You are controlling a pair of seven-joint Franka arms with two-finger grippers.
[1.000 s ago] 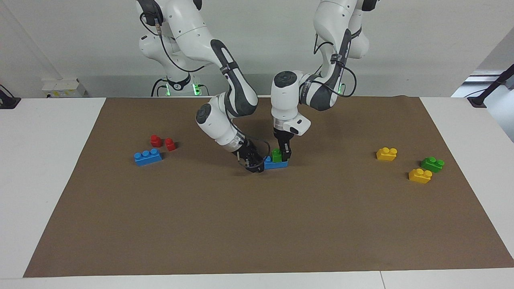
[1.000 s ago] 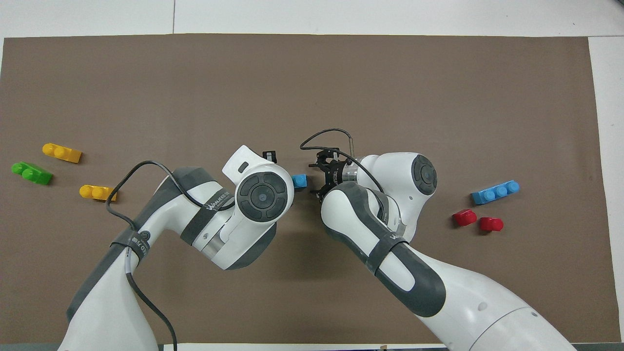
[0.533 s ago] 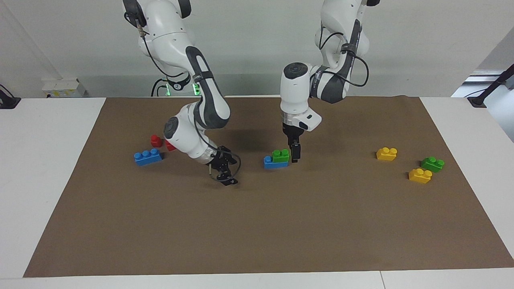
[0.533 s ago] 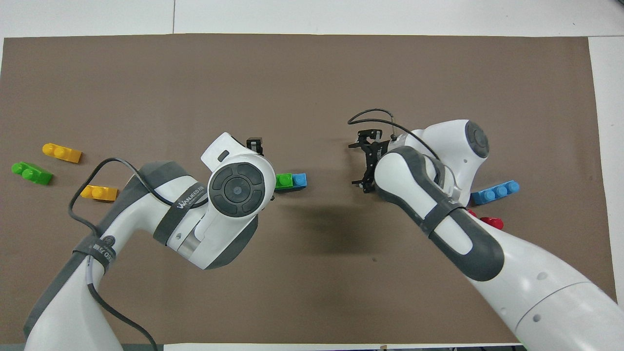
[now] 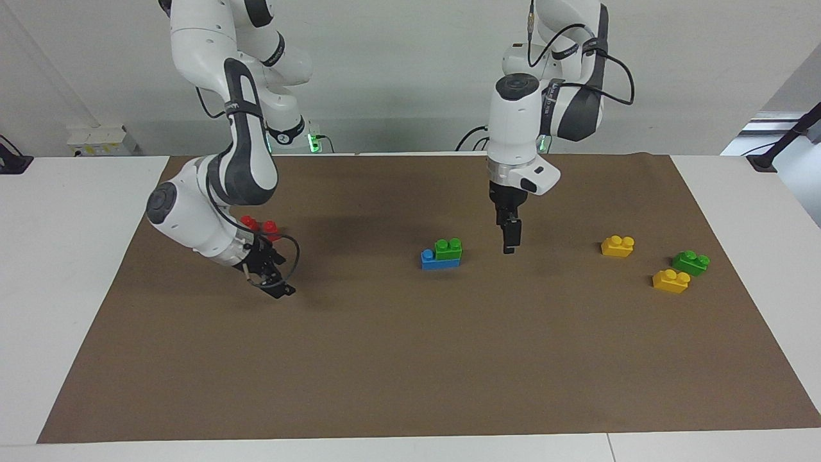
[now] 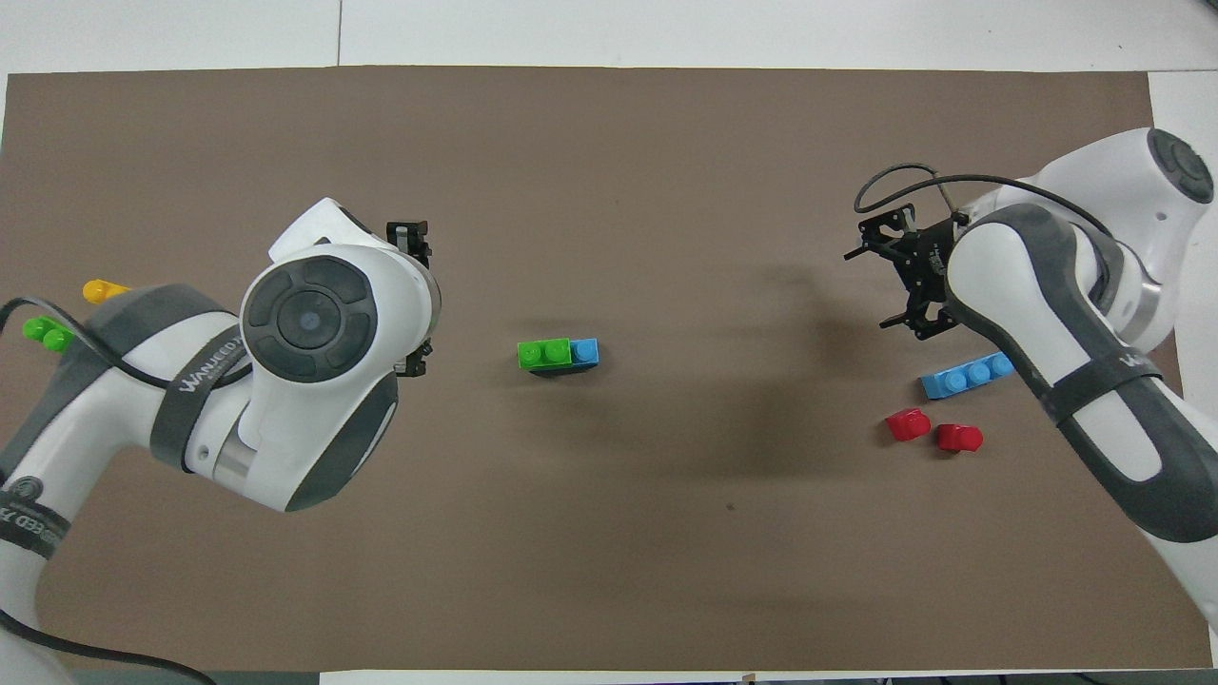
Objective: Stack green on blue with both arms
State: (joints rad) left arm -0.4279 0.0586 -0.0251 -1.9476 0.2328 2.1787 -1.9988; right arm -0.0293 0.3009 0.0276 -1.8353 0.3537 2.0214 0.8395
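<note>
A green brick [image 5: 448, 248] sits pressed on top of a blue brick [image 5: 431, 260] in the middle of the brown mat; one blue stud stays bare toward the right arm's end. The overhead view shows the green brick [image 6: 543, 354] and the blue brick [image 6: 585, 351] free of both grippers. My left gripper [image 5: 510, 242] hangs open and empty above the mat, beside the stack toward the left arm's end. My right gripper [image 5: 274, 283] is open and empty, low over the mat near the right arm's end; it also shows in the overhead view [image 6: 894, 281].
A second blue brick [image 6: 966, 376] and two red bricks [image 6: 909, 424] lie toward the right arm's end. A second green brick [image 5: 691, 262] and two yellow bricks [image 5: 617, 246] [image 5: 671, 281] lie toward the left arm's end.
Both grippers let go of the stack and drew apart, the left one rising toward its end of the table, the right one swinging toward its end. The stack stayed put.
</note>
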